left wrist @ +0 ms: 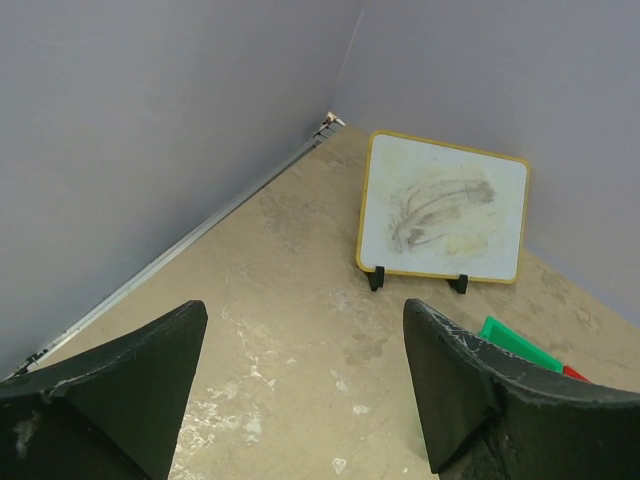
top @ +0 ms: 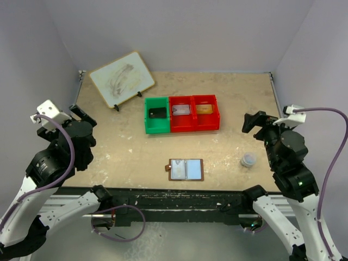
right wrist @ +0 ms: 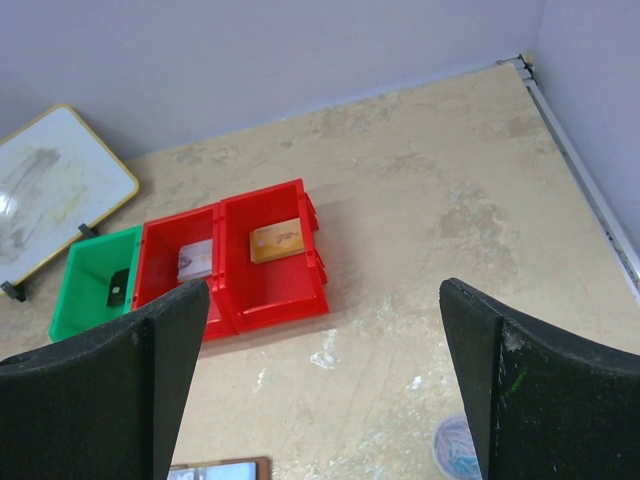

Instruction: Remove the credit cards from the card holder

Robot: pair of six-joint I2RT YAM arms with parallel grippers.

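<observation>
The card holder (top: 186, 169) lies open and flat near the table's front edge, brown with two pale blue-grey inner panels. Only its top edge (right wrist: 220, 468) shows in the right wrist view. A black card (right wrist: 118, 287) lies in the green bin (top: 149, 124). One red bin (right wrist: 165, 238) holds a silver card (right wrist: 196, 260) and the other red bin (right wrist: 285, 295) holds a gold card (right wrist: 276, 240). My left gripper (top: 82, 116) (left wrist: 305, 310) hangs open over bare table at the far left. My right gripper (top: 252, 122) (right wrist: 325, 290) is open at the right, with nothing between its fingers.
A small whiteboard (top: 122, 79) (left wrist: 445, 205) on black feet stands at the back left. A small round patterned object (top: 248, 160) (right wrist: 457, 447) sits right of the card holder. Grey walls close in the table on three sides.
</observation>
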